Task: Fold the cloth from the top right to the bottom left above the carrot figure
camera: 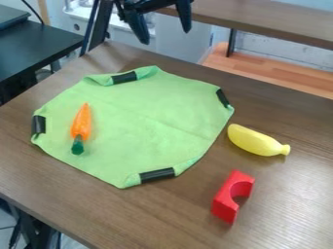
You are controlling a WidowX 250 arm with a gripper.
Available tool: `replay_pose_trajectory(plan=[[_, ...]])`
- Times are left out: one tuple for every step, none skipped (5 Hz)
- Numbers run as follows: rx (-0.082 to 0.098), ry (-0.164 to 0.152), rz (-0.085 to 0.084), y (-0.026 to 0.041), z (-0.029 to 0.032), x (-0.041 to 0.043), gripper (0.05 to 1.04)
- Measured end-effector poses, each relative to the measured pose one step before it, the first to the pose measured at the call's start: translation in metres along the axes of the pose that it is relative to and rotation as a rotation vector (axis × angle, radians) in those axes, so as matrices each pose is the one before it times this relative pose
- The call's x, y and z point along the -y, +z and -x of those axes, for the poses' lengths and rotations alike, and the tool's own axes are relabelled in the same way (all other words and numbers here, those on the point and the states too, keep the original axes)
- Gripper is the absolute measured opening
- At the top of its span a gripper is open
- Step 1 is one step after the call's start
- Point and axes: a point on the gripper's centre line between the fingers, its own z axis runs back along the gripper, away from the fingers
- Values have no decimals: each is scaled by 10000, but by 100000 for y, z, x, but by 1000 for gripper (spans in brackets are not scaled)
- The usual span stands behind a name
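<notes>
Now, fingers (136, 25) wide apart, empty | green cloth (146, 116) on brown wood-grain table (156, 219) | dark desk (36, 48) upper left

Cloth (146, 121): matt fabric, soft-looking, faintly creased. Edge strips (157, 174): smooth, tape-like, slight sheen. Carrot figure (82, 123): smooth, plastic-looking, softly shiny. Banana (254, 141): smooth, plastic-looking, low sheen. Notched block (225, 204): smooth, hard-looking; wood or plastic, cannot tell. Counter (286, 194): wood-grain top, smooth, satin sheen. Pincer (166, 36): hard, plastic-looking, mostly matt. Planks behind (273, 74): wood-look, smooth.
</notes>
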Motion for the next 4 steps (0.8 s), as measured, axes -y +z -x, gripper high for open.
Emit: replay_pose_trajectory(plan=[[-258,65,-124,-1236,150,-330,1001],[252,-780,-300,-3727,-425,871,1001],[1069,-989,-232,-2647,-996,1931,1001],[1253,-680,-122,-1771,-1319,1809,1000]])
